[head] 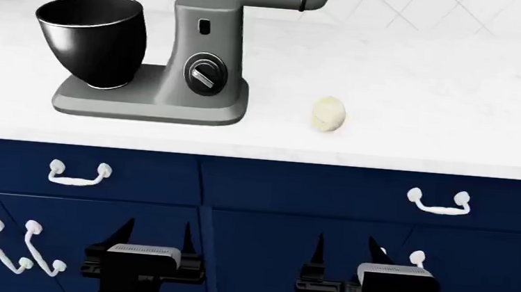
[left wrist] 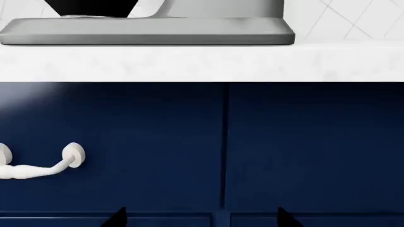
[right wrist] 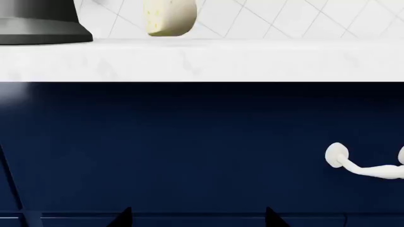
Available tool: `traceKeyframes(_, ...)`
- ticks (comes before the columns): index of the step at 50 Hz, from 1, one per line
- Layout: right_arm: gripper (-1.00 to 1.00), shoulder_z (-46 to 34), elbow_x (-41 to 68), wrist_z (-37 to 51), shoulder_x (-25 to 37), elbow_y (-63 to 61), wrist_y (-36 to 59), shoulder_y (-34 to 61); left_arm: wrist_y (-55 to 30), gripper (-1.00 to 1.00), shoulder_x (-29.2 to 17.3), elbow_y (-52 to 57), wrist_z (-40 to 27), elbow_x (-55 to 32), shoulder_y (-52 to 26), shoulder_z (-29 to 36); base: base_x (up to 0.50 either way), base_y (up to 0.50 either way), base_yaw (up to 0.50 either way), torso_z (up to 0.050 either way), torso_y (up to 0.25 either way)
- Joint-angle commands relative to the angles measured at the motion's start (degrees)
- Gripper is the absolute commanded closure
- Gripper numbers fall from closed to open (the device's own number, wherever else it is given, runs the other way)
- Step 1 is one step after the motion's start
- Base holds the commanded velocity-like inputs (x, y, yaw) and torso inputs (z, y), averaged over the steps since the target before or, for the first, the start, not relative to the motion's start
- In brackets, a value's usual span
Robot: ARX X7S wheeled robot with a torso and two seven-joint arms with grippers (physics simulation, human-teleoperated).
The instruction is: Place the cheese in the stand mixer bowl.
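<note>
Cheese (head: 328,114) lies on the white worktop (head: 432,97) in the head view, right of the grey mixer, apart from the stand mixer bowl (head: 90,38). Left gripper (head: 146,238) and right gripper (head: 345,254) hang low before the blue cabinet; both fingers are spread open and hold nothing. Right wrist view shows the cheese (right wrist: 169,18) above the worktop edge.

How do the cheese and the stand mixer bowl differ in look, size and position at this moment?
The cheese is a small pale yellow piece; the stand mixer bowl is large, glossy black and open-topped. The cheese lies bare on the white counter; the bowl sits on the grey mixer base. Neither gripper touches either one.
</note>
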Motion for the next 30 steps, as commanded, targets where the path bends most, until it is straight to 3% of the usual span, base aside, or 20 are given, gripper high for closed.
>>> traceKeyframes(1, -1.0, -0.64, 0.8, 1.57, 0.95, 0.47, 0.36, 0.13, -0.94, -1.0, -0.87, 0.53, -1.28, -0.57, 0.12, 1.23, 0.0, 0.0, 0.0, 0.0, 0.0)
traceKeyframes(6, -1.0, -0.95, 2.63, 2.49, 2.08, -0.84, 1.22, -0.35, -0.33, -1.0, -2.15, 1.41, -1.12, -2.63, 0.91, 2.66, 0.0, 0.0, 0.0, 0.007, 0.0)
traceKeyframes(17, -1.0, -2.44, 1.91, 5.87, 3.07, 1.91, -0.28, 0.11, -1.34, -1.0, -3.4, 1.85, -2.98, -3.3, 0.83, 4.13, 0.0, 0.0, 0.0, 0.05, 0.0)
traceKeyframes(23, -1.0, -3.22, 1.79, 6.89, 3.59, 2.03, -0.64, 0.08, -1.52, -1.0, -4.05, 2.23, -3.95, -3.6, 0.86, 4.34, 0.0, 0.5, 0.0, 0.05, 0.0)
traceKeyframes(30, -1.0, -4.25, 0.94, 8.32, 4.06, 3.52, -1.08, 0.56, -1.06, -1.0, -4.75, 1.86, -4.23, -2.76, 0.93, 6.01, 0.0, 0.5, 0.0, 0.0, 0.0)
